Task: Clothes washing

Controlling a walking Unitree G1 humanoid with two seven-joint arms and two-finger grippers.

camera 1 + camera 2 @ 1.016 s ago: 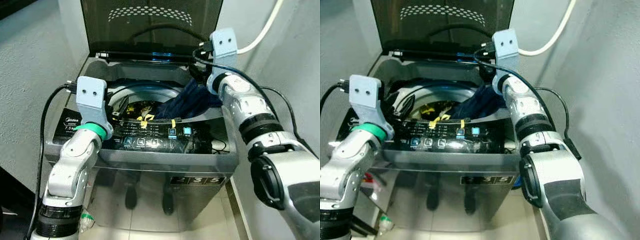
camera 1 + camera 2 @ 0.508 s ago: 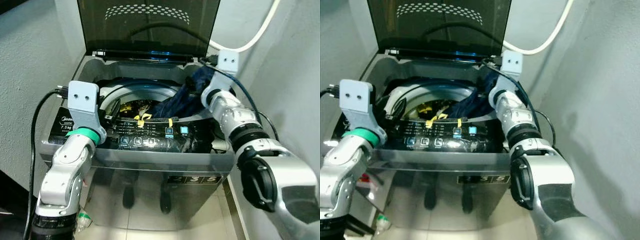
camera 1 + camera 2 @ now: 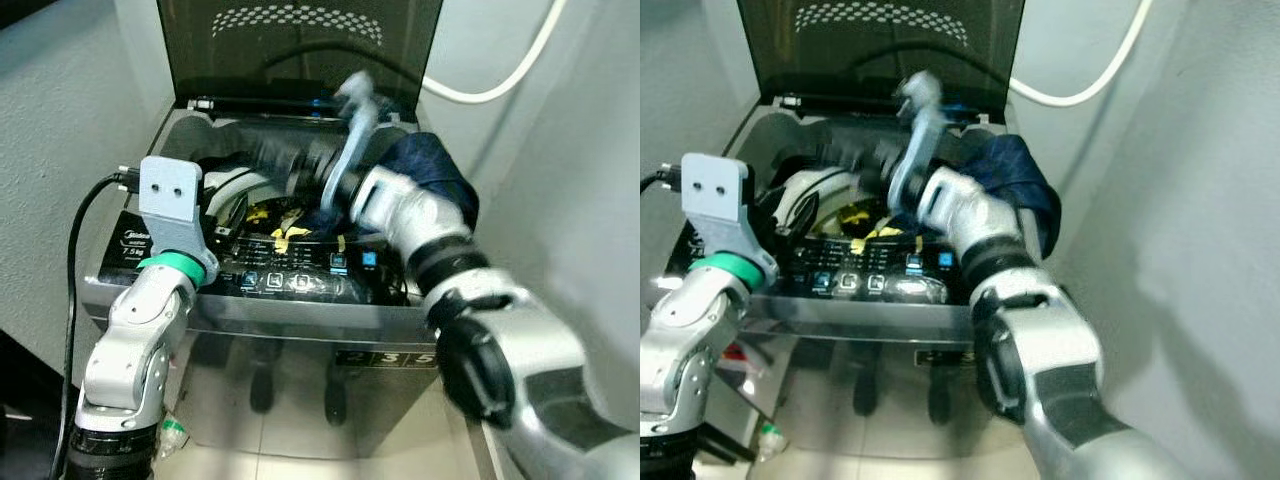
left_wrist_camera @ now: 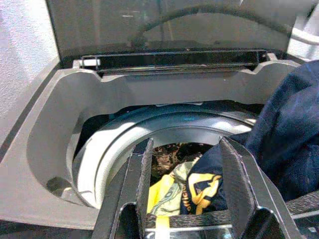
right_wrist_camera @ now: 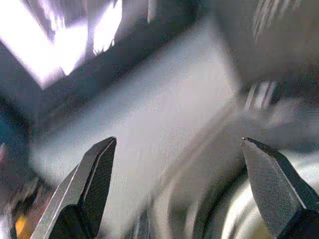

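**Two grippers at the open washing machine**

Two silver arms are seen over a top-loading washing machine (image 3: 300, 320) whose dark lid (image 3: 300, 50) is raised upright against the wall. The right gripper (image 5: 179, 194) is blurred in the head views, where its arm is stretched across the mouth of the machine toward the left; in the right wrist view its two black fingers (image 5: 92, 174) are spread wide with nothing held between them, and the background there is smeared beyond reading. The left gripper (image 4: 189, 189) is held at the front left of the machine, above the control panel (image 3: 300, 275), and is aimed into the drum (image 4: 114, 149). Its fingers (image 4: 137, 184) are parted and nothing is gripped by them.

A dark blue garment (image 3: 430, 175) is draped over the right rear edge of the tub opening, part of it hanging outside the rim and part trailing into the drum. Inside the drum, yellow and dark patterned clothes (image 4: 174, 184) are heaped, with the blue fabric lying just beside them. A white hose (image 3: 500, 85) is run along the wall behind the machine.
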